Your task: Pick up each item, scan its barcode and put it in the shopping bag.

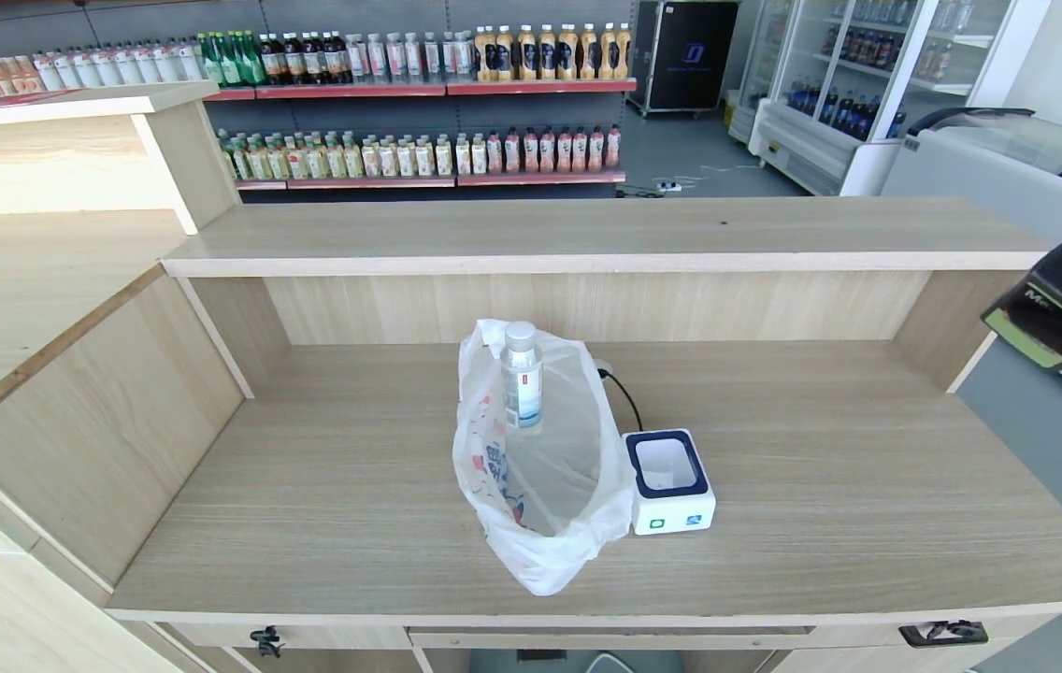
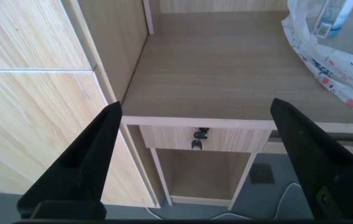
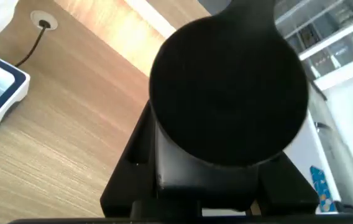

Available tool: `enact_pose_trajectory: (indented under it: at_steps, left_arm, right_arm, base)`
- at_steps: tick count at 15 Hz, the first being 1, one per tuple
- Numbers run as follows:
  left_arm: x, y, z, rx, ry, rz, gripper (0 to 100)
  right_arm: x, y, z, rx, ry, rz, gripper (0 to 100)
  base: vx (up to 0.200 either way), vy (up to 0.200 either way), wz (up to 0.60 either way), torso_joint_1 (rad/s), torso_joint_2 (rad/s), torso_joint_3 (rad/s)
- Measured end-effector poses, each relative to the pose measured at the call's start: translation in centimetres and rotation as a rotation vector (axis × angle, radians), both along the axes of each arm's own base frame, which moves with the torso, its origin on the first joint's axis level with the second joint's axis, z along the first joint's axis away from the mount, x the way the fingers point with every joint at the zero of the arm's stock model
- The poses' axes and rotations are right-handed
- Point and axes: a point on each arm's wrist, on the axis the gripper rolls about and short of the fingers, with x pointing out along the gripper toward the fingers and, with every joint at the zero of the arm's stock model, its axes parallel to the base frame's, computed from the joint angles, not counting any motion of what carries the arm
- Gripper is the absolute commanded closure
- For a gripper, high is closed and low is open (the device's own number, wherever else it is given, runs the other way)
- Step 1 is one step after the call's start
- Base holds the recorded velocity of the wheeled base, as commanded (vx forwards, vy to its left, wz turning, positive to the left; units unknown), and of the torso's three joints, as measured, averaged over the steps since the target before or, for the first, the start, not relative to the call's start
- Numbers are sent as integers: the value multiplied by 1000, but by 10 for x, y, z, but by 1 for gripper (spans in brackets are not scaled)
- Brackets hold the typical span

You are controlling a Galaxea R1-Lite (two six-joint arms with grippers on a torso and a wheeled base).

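We cannot read the print: the bottle [image 1: 522, 374] is clear, white-capped, with a white-and-blue label, the bag [image 1: 540, 523] bears red and blue marks, and the black item [image 3: 226, 93] has a green-edged label. The bottle stands upright in the bag in the middle of the counter [image 1: 821, 523], the scanner [image 1: 669, 481] touching the bag; the right gripper [image 3: 207, 193] clamps the black item beyond the counter's right edge, and the left gripper [image 2: 195, 104] gapes wide off its front-left corner. Drink shelves [image 1: 437, 89] and coolers [image 1: 830, 84] stand behind.

Nothing reads clearly: the bottle's [image 1: 522, 379] label, the shopping bag's [image 1: 492, 467] red and blue print, the scanner's [image 1: 671, 509] stickers and the black pack's [image 1: 1050, 308] white lettering are too small.
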Motion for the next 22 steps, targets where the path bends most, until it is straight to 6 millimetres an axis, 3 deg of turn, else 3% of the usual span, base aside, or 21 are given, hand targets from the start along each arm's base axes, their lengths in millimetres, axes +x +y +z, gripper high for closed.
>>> enact_pose_trajectory:
  at_steps: [2,5,7,11,14,17,22]
  left_arm:
    - [0,0,0,0,0,0,0]
    - [0,0,0,0,0,0,0]
    - [0,0,0,0,0,0,0]
    - [0,0,0,0,0,-1,0]
    - [0,0,0,0,0,0,0]
    - [0,0,0,0,0,0,0]
    - [0,0,0,0,0,0,0]
  right_arm:
    - [3,-20,3,207,58,-121,100]
    - [5,-26,1,310,80,-164,100]
    - [6,-17,0,429,101,-152,100]
    - [-1,21,-16,800,326,-47,100]
    - [-8,28,-27,976,525,112,100]
    - [-5,9,-39,1057,660,155,100]
    - [32,-25,-49,1116,704,105,100]
  base:
    - [0,0,0,0,0,0]
    - [0,0,600,5,2,1]
    - [0,0,600,-2,-2,2]
    - [0,0,0,0,0,0]
    - [0,0,0,0,0,0]
    - [0,0,0,0,0,0]
    - [0,0,0,0,0,0]
